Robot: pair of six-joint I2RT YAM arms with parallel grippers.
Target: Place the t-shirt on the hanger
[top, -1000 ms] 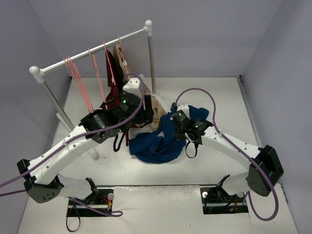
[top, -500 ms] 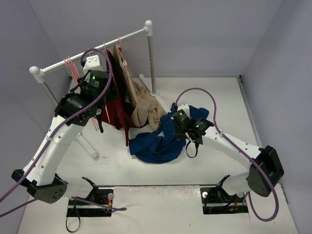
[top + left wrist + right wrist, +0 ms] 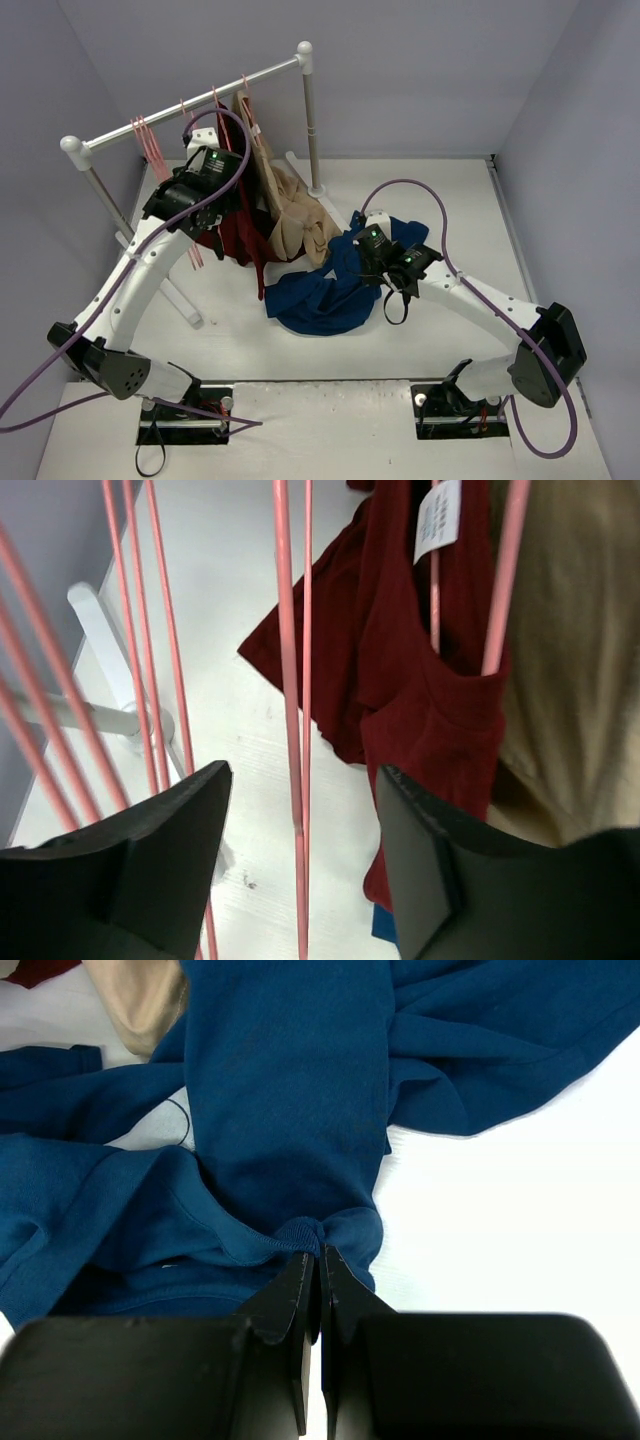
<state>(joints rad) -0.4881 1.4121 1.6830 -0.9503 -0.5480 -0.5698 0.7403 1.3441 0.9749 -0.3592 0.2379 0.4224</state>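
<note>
The navy t-shirt [image 3: 320, 295] lies crumpled on the table in front of the rack. My right gripper [image 3: 376, 252] is shut on a fold of its collar edge [image 3: 300, 1235], and the rest of the t-shirt [image 3: 280, 1080] spreads away from the fingertips. My left gripper [image 3: 203, 152] is raised to the rail among the pink hangers. In the left wrist view it [image 3: 303, 800] stands open, and the two thin wires of one pink hanger [image 3: 291, 680] run down between the jaws without touching either finger [image 3: 430, 860].
The white rack rail [image 3: 190, 105] runs between two posts, with its foot [image 3: 110, 650] on the table. Several empty pink hangers [image 3: 150, 150] hang left of my gripper. A dark red garment [image 3: 240, 235] and a tan garment [image 3: 295, 215] hang on hangers to the right.
My left arm swung from in front of the hanging garments left to the rail, then shifted slightly right among the hangers; its jaws narrowed a little. The right arm and t-shirt stayed put.
</note>
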